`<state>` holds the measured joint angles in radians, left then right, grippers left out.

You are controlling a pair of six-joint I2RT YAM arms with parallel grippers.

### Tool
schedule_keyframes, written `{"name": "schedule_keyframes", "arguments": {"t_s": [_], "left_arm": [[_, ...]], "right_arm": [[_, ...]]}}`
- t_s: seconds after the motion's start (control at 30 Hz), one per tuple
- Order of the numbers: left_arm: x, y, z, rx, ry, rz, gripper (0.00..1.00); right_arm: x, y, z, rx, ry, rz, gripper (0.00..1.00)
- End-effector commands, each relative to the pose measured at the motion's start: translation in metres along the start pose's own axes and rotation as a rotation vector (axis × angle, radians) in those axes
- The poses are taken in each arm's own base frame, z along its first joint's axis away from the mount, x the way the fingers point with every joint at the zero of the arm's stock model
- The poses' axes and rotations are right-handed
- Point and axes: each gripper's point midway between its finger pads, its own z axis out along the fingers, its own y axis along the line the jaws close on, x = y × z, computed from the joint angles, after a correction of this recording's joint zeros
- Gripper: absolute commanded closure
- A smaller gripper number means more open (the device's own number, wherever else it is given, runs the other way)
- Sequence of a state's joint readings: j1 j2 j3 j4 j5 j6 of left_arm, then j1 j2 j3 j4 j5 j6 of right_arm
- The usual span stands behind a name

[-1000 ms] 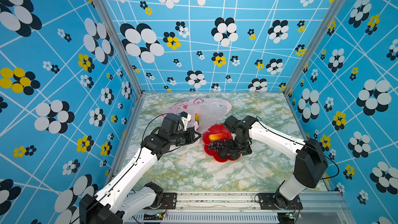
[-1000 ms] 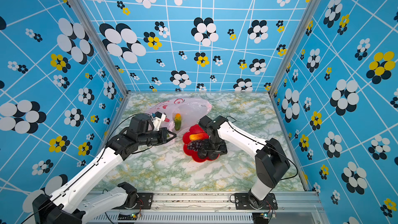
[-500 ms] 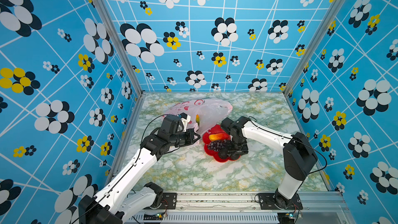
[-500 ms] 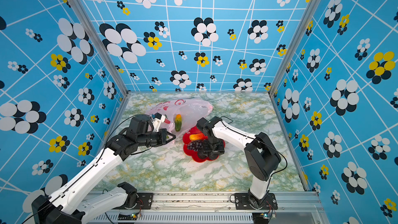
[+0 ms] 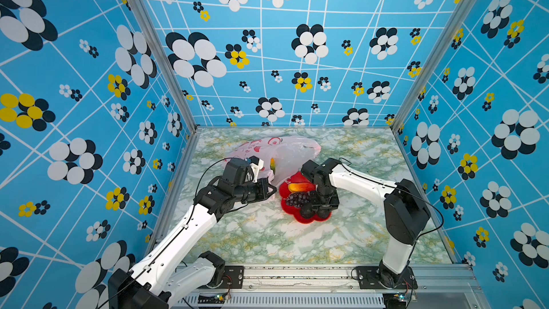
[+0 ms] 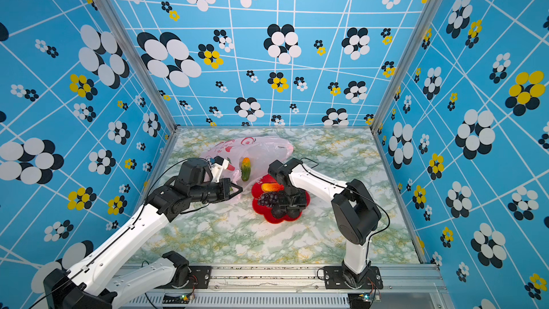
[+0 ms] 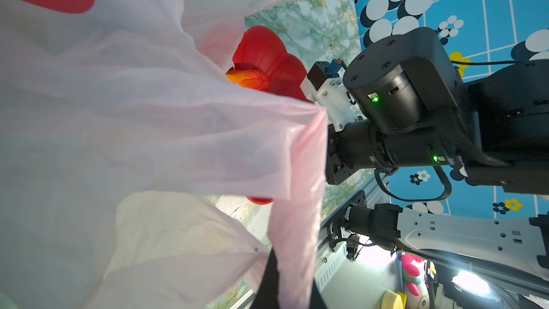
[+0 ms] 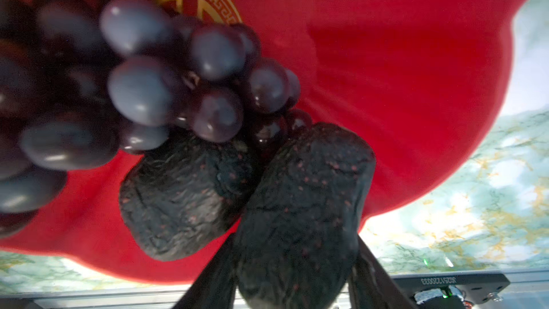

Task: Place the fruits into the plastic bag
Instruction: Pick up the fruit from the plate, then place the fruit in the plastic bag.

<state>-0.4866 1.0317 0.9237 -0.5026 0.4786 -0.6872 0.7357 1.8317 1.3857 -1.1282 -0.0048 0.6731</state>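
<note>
Left gripper (image 5: 271,190) is pinched tight on the plastic bag's (image 5: 285,153) edge. Right gripper (image 5: 322,205) straddles 1 avocado (image 8: 303,191) in the red dish (image 5: 297,219); whether it's gripping, I cannot tell. Next, I reckon: squeeze, lift, carry to the bag.

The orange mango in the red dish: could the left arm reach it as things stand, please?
Probably not: the left gripper is shut on the plastic bag and must let go first; the mango lies close.
</note>
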Motion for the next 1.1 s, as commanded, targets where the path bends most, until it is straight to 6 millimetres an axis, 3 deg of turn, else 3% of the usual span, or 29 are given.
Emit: {"name": "schedule_keyframes", "arguments": {"t_s": [0.0, 0.33, 0.47, 0.73, 0.83, 1.07], "left_arm": [[-0.001, -0.007, -0.004, 0.009, -0.004, 0.024, 1.00], [-0.002, -0.008, -0.003, 0.016, -0.008, 0.011, 1.00], [-0.003, -0.008, -0.004, 0.020, -0.012, 0.010, 1.00], [-0.006, -0.011, -0.009, 0.017, -0.029, 0.029, 1.00], [-0.006, -0.011, -0.010, 0.014, -0.032, 0.030, 1.00], [-0.008, -0.015, -0.004, 0.005, -0.009, 0.042, 1.00]], "right_arm": [[0.001, -0.004, -0.016, 0.007, -0.031, 0.009, 0.47], [0.003, 0.001, -0.062, -0.131, -0.144, 0.057, 0.48], [-0.005, 0.026, -0.083, -0.309, -0.204, 0.091, 0.48], [-0.055, 0.100, -0.128, -0.776, -0.321, 0.188, 0.48], [-0.074, 0.117, -0.136, -0.844, -0.324, 0.196, 0.48], [-0.098, 0.136, -0.134, -0.861, -0.291, 0.202, 0.48]]}}
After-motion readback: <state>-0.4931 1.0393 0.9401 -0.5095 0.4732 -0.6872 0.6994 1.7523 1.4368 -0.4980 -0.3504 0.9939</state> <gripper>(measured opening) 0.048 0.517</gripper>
